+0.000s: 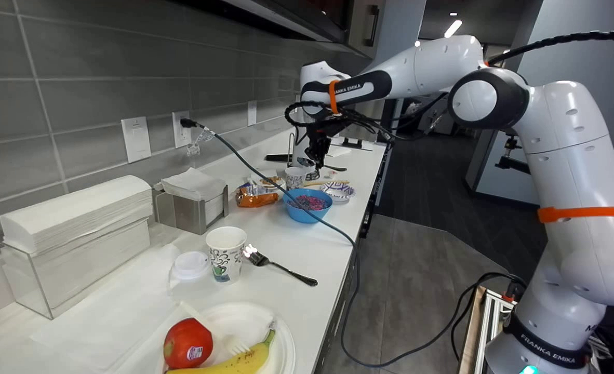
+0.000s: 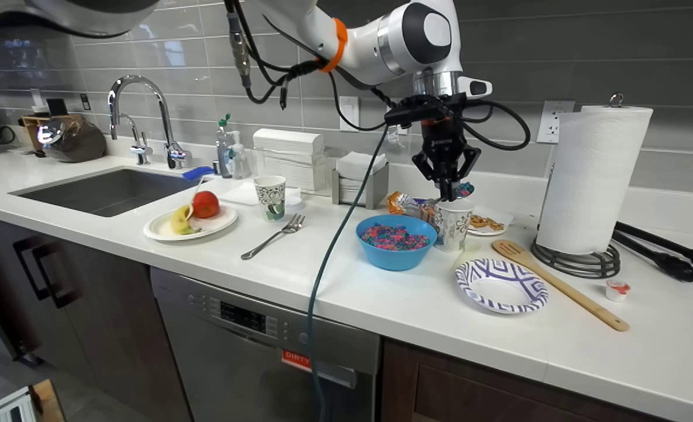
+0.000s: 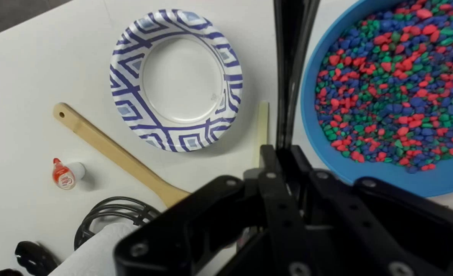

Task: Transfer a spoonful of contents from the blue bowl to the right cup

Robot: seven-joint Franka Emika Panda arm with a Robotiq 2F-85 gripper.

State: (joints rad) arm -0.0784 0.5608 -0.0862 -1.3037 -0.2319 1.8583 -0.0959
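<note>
The blue bowl (image 2: 394, 258) stands on the counter with pink, blue and green pebbles inside; it also shows in an exterior view (image 1: 302, 213) and in the wrist view (image 3: 326, 153). The right cup (image 2: 452, 228), patterned paper, stands just beside and behind it; it also shows at the back in an exterior view (image 1: 295, 178). My gripper (image 2: 446, 192) is shut on the dark handle of a spoon (image 3: 292, 57). The spoon's head (image 2: 464, 189), heaped with pebbles, is at about the height of the right cup's rim. I cannot tell if it is directly over the opening.
The left cup (image 2: 271, 199), a fork (image 2: 273, 236) and a plate with fruit (image 2: 159, 228) stand to one side. A patterned paper bowl (image 2: 502, 305), wooden spatula (image 2: 575, 287), paper towel roll (image 2: 598, 181) and snack wrapper (image 2: 404, 204) are nearby. A cable (image 2: 337, 246) hangs in front.
</note>
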